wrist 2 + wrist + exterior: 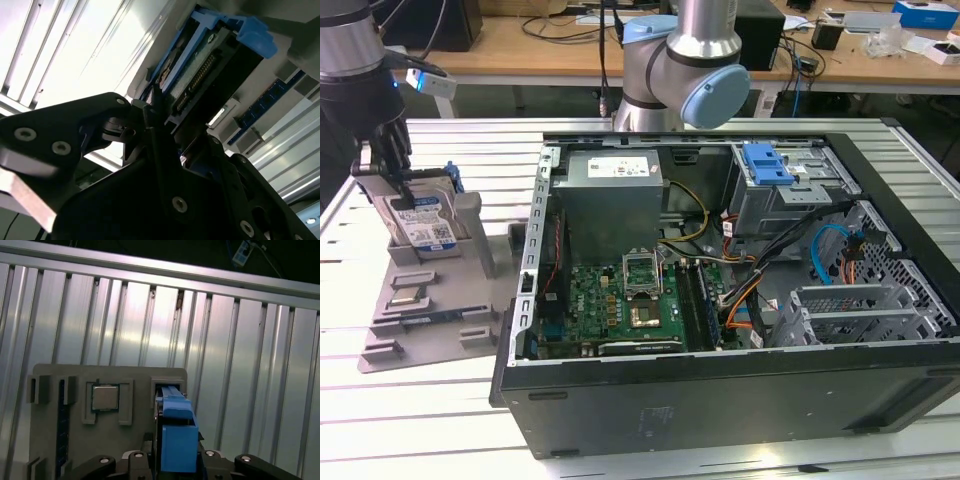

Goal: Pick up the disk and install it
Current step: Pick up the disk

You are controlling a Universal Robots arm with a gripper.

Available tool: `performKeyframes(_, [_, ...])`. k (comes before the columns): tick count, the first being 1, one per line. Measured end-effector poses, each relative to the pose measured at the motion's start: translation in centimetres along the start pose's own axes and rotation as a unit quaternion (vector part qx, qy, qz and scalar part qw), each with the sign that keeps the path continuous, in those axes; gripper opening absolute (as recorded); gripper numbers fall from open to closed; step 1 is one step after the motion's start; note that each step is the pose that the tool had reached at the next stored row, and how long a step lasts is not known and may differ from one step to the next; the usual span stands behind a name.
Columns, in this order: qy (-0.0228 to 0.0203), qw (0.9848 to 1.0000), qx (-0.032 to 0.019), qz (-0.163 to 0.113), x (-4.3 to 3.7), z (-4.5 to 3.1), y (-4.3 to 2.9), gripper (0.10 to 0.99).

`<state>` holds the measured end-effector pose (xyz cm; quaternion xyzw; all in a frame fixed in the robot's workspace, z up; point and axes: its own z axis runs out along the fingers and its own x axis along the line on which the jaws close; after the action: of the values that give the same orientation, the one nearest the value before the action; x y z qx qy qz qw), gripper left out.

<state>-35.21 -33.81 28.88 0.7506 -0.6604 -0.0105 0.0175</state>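
The jaws were drawn in narrow, clamped on the upper edge of the disk (425, 225), a flat silver-grey metal hard drive with a white-and-blue label and blue plastic side rails. In the second wrist view I saw one black finger (152, 120) pressed against the drive's (200, 75) face near its connector row (the far finger was hidden behind it). The black gripper (400, 195) hung at the exterior view's left. The drive stood on edge in a slot of a grey plastic fixture (430, 300). In the first wrist view its blue rail (177, 440) rose just beside a square silver processor chip (105, 397) seated in that fixture (45, 440). The fixture lay on the ribbed aluminium table (470, 150), beside the open black computer case (720, 400).
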Motion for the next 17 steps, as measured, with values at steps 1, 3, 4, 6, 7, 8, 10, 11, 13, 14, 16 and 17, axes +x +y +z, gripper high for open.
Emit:
performKeyframes(1, [-0.0005, 1.0, 0.0, 0.009, -0.01, 0.01, 0.0, 0.376])
performKeyframes(3, [-0.0011, 0.9996, -0.0002, 0.027, 0.0, 0.0, 0.0, 0.376])
performKeyframes(4, [-0.0014, 0.9994, -0.0003, 0.035, 0.0, 0.0, 0.0, 0.376])
performKeyframes(6, [-0.0026, 0.9979, -0.0005, 0.064, 0.0, 0.0, 0.0, 0.376])
performKeyframes(7, [-0.0033, 0.9966, -0.0006, 0.082, 0.0, 0.0, 0.0, 0.376])
performKeyframes(8, [-0.0036, 0.996, -0.0006, 0.089, 0.0, 0.0, 0.0, 0.376])
performKeyframes(10, [-0.004, 0.9949, -0.0008, 0.1, 0.0, 0.0, 0.0, 0.376])
performKeyframes(11, [-0.0035, 0.9963, -0.0007, 0.086, 0.01, 0.0, 0.0, 0.376])
performKeyframes(13, [-0.003, 0.9974, -0.0005, 0.072, 0.0, 0.0, 0.0, 0.365])
performKeyframes(14, [-0.0029, 0.9974, -0.0005, 0.072, 0.0, 0.0, 0.0, 0.365])
performKeyframes(16, [-0.0029, 0.9976, -0.0005, 0.07, 0.01, 0.0, 0.0, 0.365])
performKeyframes(17, [-0.0028, 0.9976, -0.0005, 0.069, 0.0, 0.0, 0.0, 0.365])
